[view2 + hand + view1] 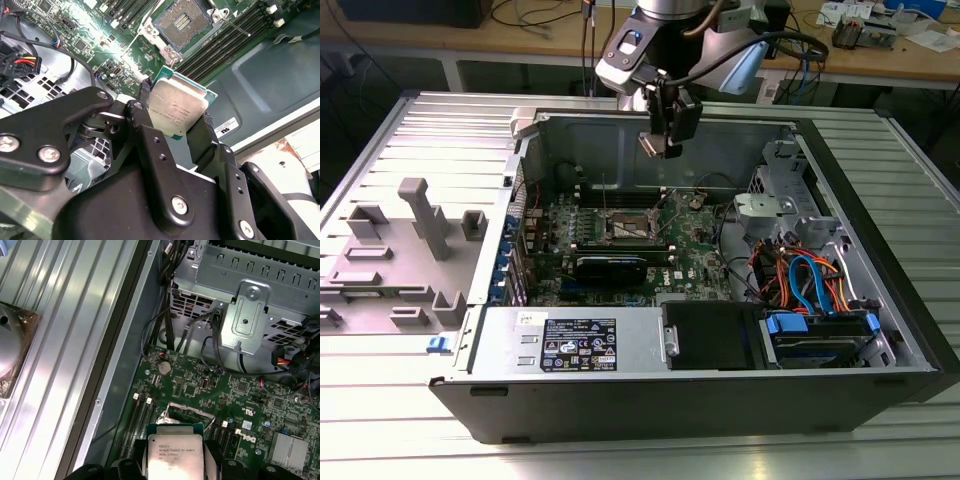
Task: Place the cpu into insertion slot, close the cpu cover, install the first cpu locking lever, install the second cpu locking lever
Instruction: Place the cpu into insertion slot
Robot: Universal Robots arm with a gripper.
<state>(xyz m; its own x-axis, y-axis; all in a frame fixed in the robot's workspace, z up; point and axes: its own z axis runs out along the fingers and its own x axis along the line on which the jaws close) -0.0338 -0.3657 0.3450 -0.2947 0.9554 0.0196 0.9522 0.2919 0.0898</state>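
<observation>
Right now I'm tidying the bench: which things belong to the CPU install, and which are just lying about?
Job in hand:
gripper, shut on the cpu
insertion slot, empty

Lying about:
grey plastic fixtures
blue cables
metal drive cage
coin cell battery

Matte black end effector (176,111), silver screws (179,205) in its linkage plates (156,156); silver-blue wrist (625,55) with black cables (798,42).

The silver-grey jointed robot arm (670,15) stands at the top centre of the exterior view, its wrist (625,52) angled downward. Below it the black two-finger gripper (660,143) hangs upright. Its fingers (200,137) pinch opposite edges of the small square silver-grey cpu (176,107).
</observation>
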